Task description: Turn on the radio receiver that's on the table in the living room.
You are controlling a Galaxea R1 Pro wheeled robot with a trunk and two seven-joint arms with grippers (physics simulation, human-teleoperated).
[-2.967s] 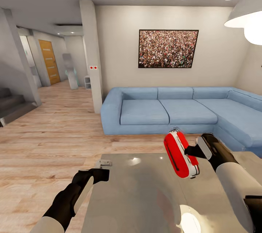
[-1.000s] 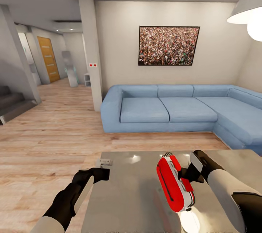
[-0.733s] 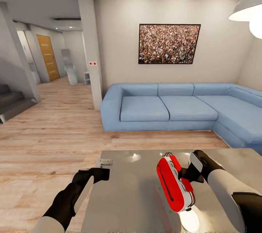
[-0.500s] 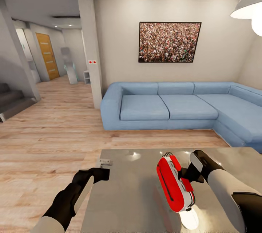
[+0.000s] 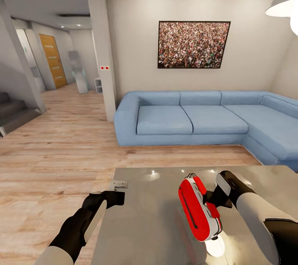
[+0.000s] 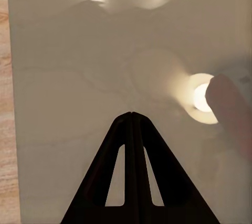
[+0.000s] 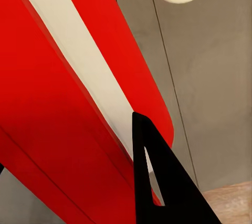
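Here's the radio receiver (image 5: 198, 209), red and white, gripped by the right end effector (image 5: 215, 199) and hanging above the tabletop (image 5: 149, 219) at about five o'clock in the head view. It's tipped on edge, the long dark slot facing us and the thin wire handle poking up at its twelve o'clock end. In the right wrist view the red shell with its white band (image 7: 68, 77) sits hard against one dark finger (image 7: 157, 182), so that end effector is clamped on the radio receiver. The second finger is hidden behind the body.

Over at seven o'clock, the left end effector (image 5: 118, 196) hovers near the tabletop's left edge. The left wrist view shows its two fingers (image 6: 131, 171) pressed together, tips meeting, nothing between them, with glossy grey surface and a lamp reflection beyond.

A small pale object (image 5: 120, 183) lies on the tabletop's edge near eleven o'clock of that left end effector; too small to say what it is. Behind, the blue sofa (image 5: 194, 120) runs from twelve round to three o'clock, under the framed crowd picture (image 5: 193, 44).

So where are we? We're in the living room, at the table, and the receiver is found and in hand. What's left, by my reading, is the switch itself: I can't see the dial from here, nor any light or sign that it's on. The free left arm looks the likely one to do the pressing.
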